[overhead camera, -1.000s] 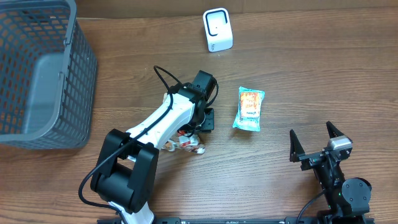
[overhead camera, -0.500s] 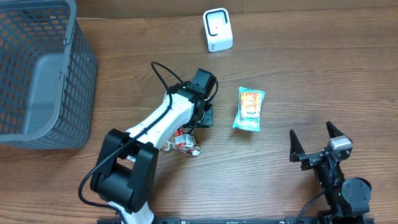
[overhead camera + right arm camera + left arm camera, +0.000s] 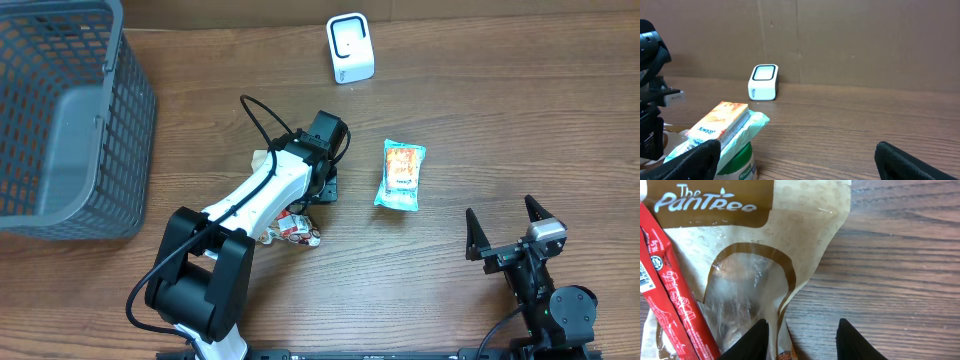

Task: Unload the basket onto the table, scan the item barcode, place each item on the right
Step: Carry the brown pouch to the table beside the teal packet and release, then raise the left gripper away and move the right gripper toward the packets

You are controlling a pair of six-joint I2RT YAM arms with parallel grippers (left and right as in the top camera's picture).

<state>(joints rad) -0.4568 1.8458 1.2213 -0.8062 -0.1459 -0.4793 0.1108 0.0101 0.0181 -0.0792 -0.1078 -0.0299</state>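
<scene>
The left gripper (image 3: 802, 332) is seen with its jaws partly closed over the lower edge of a beige packet (image 3: 740, 245). A narrow tail of the film runs down between the jaws. Whether that tail is actually pinched cannot be told. The packet lies flat on the table (image 3: 480, 120) near its middle, mostly hidden under the left arm in the overhead view.

If only thin film is caught, the packet could be lost as soon as it is lifted. A red wrapper (image 3: 670, 305) lies across the packet's left side and could be dragged along or flicked away. No barcode can be made out on the upper face, so the packet may be presented to the scanner (image 3: 350, 47) with the wrong side showing. A read could also be spoiled by glare off the glossy film. The scanner stands well apart, at the far edge. A teal packet (image 3: 402, 172) lies to the right of the arm and could be knocked by a wide swing.

The right gripper (image 3: 500, 218) is held wide open and empty at the near edge.

The table is dark wood-grain, smooth and level. A grey basket (image 3: 120, 130) is set at the far left. Behind the table, a plain brown wall (image 3: 840, 40) is seen.
</scene>
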